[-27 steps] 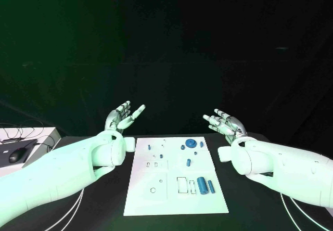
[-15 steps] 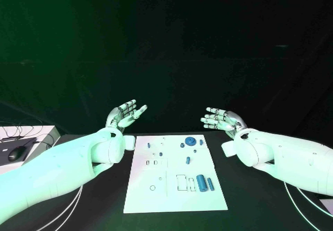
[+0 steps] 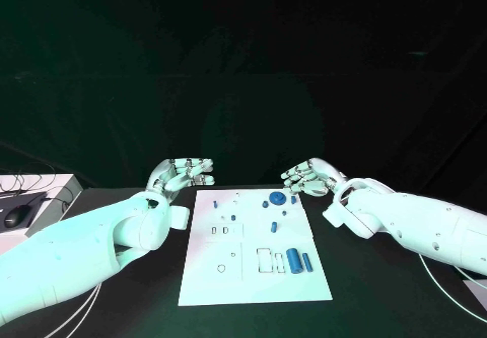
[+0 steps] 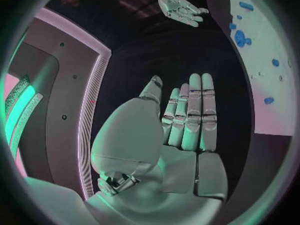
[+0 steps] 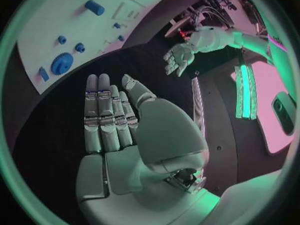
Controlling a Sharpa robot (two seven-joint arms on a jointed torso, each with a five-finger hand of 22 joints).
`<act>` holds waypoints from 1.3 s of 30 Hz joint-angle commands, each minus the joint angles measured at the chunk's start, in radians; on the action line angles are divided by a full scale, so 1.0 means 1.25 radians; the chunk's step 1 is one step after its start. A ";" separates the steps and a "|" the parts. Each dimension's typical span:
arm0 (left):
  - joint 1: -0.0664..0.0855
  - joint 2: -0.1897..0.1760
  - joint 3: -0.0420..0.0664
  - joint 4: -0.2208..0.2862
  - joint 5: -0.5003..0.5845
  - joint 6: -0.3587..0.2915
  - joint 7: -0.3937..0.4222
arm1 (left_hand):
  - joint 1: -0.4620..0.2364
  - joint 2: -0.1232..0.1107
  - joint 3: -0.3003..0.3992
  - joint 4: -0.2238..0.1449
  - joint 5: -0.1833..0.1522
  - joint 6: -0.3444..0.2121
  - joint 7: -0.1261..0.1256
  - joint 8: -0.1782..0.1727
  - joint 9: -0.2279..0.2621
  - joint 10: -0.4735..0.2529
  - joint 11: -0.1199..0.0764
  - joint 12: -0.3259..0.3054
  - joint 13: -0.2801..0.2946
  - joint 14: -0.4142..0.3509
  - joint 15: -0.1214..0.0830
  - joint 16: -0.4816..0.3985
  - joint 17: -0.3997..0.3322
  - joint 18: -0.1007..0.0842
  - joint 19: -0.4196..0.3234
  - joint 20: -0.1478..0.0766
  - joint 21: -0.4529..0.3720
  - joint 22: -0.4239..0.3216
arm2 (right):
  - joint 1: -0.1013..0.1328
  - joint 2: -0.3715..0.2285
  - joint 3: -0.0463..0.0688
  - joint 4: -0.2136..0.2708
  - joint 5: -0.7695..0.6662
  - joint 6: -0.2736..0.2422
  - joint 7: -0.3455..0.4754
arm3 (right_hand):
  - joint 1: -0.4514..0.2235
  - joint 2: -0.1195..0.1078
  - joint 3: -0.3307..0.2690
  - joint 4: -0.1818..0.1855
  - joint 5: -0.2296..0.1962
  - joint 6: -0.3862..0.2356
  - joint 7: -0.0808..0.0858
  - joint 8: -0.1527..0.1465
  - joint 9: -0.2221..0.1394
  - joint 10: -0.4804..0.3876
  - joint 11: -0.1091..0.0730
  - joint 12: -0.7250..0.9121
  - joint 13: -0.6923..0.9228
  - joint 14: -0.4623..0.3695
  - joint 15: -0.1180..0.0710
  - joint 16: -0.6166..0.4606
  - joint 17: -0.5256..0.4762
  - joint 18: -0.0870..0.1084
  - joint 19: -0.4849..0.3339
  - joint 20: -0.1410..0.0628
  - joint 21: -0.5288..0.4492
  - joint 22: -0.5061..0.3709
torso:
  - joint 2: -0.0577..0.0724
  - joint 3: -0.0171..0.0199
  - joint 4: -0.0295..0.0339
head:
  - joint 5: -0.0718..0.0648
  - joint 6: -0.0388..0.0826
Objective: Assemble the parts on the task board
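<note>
Both silver many-fingered hands are moving from where they were raised a moment ago: the left hand (image 3: pixel 181 173) is now held up beside the far left corner of the white rectangular task board (image 3: pixel 203 282), and the right hand (image 3: pixel 310 176) is hovering over its far right corner, close above the round blue gear-like part (image 3: pixel 277 197). Each hand is holding nothing; in the wrist views the fingers are lying straight and side by side, palms flat, touching neither board nor part. This reads as the approach starting, with the right hand likely heading for the gear first and no assembly done yet. Counting: one board in the middle of the black table (image 3: pixel 386 296), two hands, one gear, one large blue cylinder (image 3: pixel 294 260) standing out near the board's near right, with a slimmer blue peg (image 3: pixel 307 263) just beside it, and several small blue pieces scattered farther up, too tiny to number surely.
</note>
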State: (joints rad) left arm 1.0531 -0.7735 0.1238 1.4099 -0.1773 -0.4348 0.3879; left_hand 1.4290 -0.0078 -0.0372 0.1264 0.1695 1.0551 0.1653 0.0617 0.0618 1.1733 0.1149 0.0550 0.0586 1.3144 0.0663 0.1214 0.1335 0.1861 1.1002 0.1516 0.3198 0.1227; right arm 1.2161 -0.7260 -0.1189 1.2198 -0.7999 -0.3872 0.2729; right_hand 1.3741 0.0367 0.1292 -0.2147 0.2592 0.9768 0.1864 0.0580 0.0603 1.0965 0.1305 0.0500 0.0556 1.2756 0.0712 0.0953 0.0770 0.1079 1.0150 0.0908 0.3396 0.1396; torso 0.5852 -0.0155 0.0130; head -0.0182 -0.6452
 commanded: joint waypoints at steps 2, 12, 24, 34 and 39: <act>-0.002 -0.022 0.002 0.041 -0.042 0.043 -0.003 | 0.005 0.008 -0.004 -0.013 -0.002 0.005 -0.002 0.001 0.001 0.006 -0.004 0.003 0.001 0.029 -0.012 0.026 0.037 -0.031 0.025 -0.043 0.033 0.015 | 0.006 0.007 0.004 0.007 -0.272 -0.021 -0.096 | -0.020 -0.033 -0.021 -0.006 0.001 0.108 -0.036 0.006 0.006 0.141 -0.053 0.000 0.003 0.180 -0.086 0.263 0.141 0.008 0.204 -0.109 0.203 0.113 | 0.023 -0.0042 0.0186 | -0.012 0.004; -0.002 -0.072 0.013 0.129 -0.041 0.046 -0.007 | -0.003 0.015 -0.027 -0.035 -0.002 -0.002 -0.002 0.001 0.001 -0.001 -0.003 0.004 0.001 -0.036 -0.019 0.175 0.163 -0.069 -0.014 -0.084 0.147 0.074 | 0.025 0.044 0.008 -0.018 -0.463 -0.039 -0.193 | -0.061 -0.065 0.007 0.004 0.054 0.120 -0.043 0.004 0.009 0.134 -0.058 0.007 0.006 0.164 -0.092 0.631 0.387 0.006 0.320 -0.128 0.580 0.533 | 0.053 -0.0164 0.0498 | -0.040 0.006; -0.002 -0.096 0.018 0.169 -0.051 0.049 -0.024 | -0.007 0.013 -0.034 -0.035 -0.003 -0.005 -0.001 0.001 0.001 -0.004 -0.004 0.003 0.001 -0.042 -0.018 0.179 0.157 -0.066 -0.031 -0.079 0.159 0.074 | 0.030 0.077 0.010 -0.052 -0.582 -0.048 -0.236 | -0.079 -0.126 0.003 0.032 0.071 0.062 -0.070 0.005 0.008 -0.005 -0.027 0.009 0.008 0.101 -0.062 0.732 0.539 0.062 0.262 -0.092 0.532 0.505 | 0.076 -0.0229 0.0740 | -0.062 0.003; -0.002 -0.099 0.021 0.157 -0.061 0.039 -0.047 | -0.012 0.011 -0.040 -0.035 -0.003 -0.005 -0.003 0.001 0.001 -0.004 -0.004 0.003 0.001 -0.038 -0.016 0.163 0.138 -0.059 -0.033 -0.070 0.157 0.062 | 0.031 0.074 0.010 -0.049 -0.659 -0.014 -0.272 | -0.033 -0.121 0.004 0.059 0.072 0.093 -0.065 0.003 0.008 0.021 -0.030 0.011 0.004 0.117 -0.062 0.735 0.547 0.092 0.320 -0.087 0.429 0.446 | 0.083 -0.0271 0.0873 | -0.073 -0.004; -0.002 -0.099 0.021 0.155 -0.065 0.027 -0.049 | -0.012 0.012 -0.039 -0.036 -0.003 -0.003 -0.002 0.001 0.001 -0.003 -0.004 0.003 0.001 -0.036 -0.016 0.163 0.137 -0.059 -0.031 -0.071 0.158 0.061 | 0.031 0.070 0.010 -0.044 -0.674 0.005 -0.283 | -0.055 -0.129 0.063 0.046 0.075 0.122 -0.056 0.003 0.008 0.040 -0.034 0.009 0.004 0.121 -0.066 0.748 0.526 0.082 0.340 -0.092 0.456 0.503 | 0.089 -0.0295 0.0901 | -0.078 -0.005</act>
State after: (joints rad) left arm 1.0505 -0.8986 0.1486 1.6035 -0.2441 -0.3942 0.3345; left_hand 1.4224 0.0092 -0.0827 0.0814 0.1695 1.0561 0.1642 0.0617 0.0624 1.1720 0.1109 0.0581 0.0598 1.2683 0.0463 0.3289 0.3064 0.1063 1.0593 0.0627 0.5145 0.2000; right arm 1.2539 -0.6373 -0.1074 1.1626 -1.5848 -0.4194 -0.0490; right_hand 1.3173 -0.1258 0.2009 -0.1554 0.3482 1.1210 0.1154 0.0598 0.0704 1.1424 0.0865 0.0643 0.0615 1.4241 -0.0109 1.0272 0.7372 0.1777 1.4328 -0.0231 0.9116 0.7655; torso 0.6912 -0.0498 0.1217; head -0.1123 -0.6508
